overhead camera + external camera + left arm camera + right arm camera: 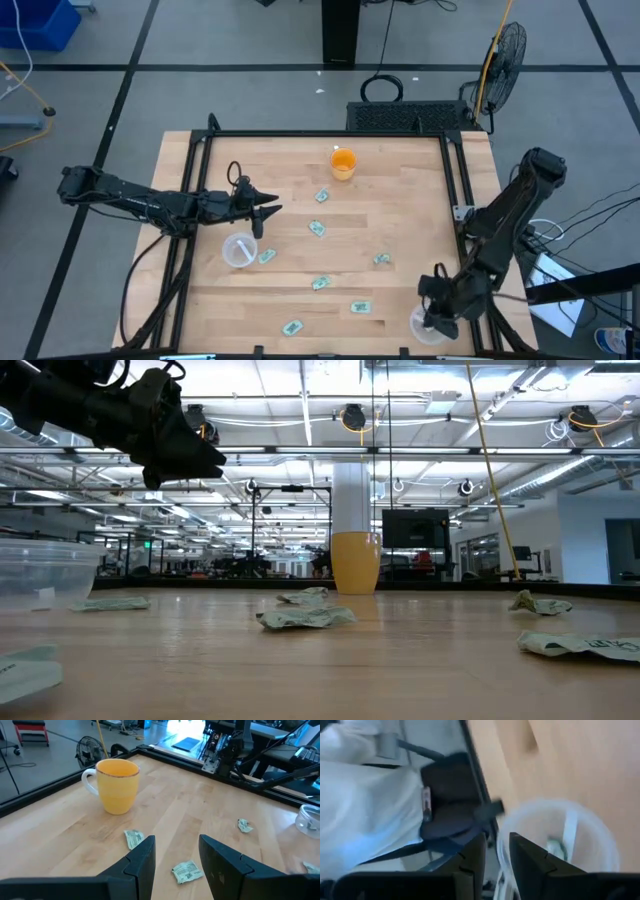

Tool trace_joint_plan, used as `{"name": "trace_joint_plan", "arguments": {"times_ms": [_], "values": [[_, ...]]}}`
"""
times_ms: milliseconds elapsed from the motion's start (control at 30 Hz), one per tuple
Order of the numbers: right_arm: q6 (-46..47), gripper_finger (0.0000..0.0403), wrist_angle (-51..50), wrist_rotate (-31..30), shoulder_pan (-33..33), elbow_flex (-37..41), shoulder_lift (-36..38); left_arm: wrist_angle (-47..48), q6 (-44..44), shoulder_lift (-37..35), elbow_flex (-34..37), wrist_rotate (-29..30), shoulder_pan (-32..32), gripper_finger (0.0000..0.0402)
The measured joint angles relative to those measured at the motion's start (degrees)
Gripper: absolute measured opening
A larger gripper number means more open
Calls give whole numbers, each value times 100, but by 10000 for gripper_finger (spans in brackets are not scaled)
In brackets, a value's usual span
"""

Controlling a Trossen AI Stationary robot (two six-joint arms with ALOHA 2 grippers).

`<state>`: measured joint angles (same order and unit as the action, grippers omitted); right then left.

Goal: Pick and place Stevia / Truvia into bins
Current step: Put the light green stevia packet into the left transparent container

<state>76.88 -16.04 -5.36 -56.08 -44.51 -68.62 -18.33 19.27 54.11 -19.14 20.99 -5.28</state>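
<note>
Several small green and white packets lie flat on the wooden table, among them ones at the middle [317, 229], toward the right [381, 259] and near the front [360, 307]. One clear cup [240, 250] stands left of centre and another [430, 326] at the near right corner. My left gripper [268, 210] hovers open above the table, just beyond the left cup; in the left wrist view [175, 855] two packets [187, 871] [134, 838] lie under and ahead of its fingers. My right gripper [497, 852] is open over the right cup's rim [520, 820]; a packet [555, 847] lies inside that cup.
An orange mug [343, 163] stands near the table's far edge; it also shows in the left wrist view [117, 785] and the low view [355, 563]. A black frame rail [455, 180] borders the table. A fan [505, 50] stands beyond the far right corner.
</note>
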Motion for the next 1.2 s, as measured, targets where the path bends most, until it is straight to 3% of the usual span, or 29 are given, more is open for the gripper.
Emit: {"name": "trace_joint_plan", "arguments": {"times_ms": [300,467,567,700,867,1000,1100,1200], "values": [[-3955,77,-1,-2754,164,0,694,-523,-293,0,0,157,11,157],[-5366,75,-3,-3982,277,0,815,-432,-288,0,0,153,7,157],[-5673,75,-11,-4617,436,0,815,-91,-261,0,0,130,7,157],[-5719,78,-2,-4707,740,17,815,443,-526,2,-111,-485,7,157],[-5961,86,-3,-4699,1137,200,815,2879,-1211,125,-1614,-450,7,156],[-5789,90,41,-4692,1386,452,815,5057,-1031,703,-2990,-655,-48,156],[-5735,90,159,-4687,1531,701,815,5884,-748,1289,-3615,-936,-272,156],[-5685,91,251,-4686,1673,891,814,6126,-717,1916,-3718,-974,-593,156]]}}
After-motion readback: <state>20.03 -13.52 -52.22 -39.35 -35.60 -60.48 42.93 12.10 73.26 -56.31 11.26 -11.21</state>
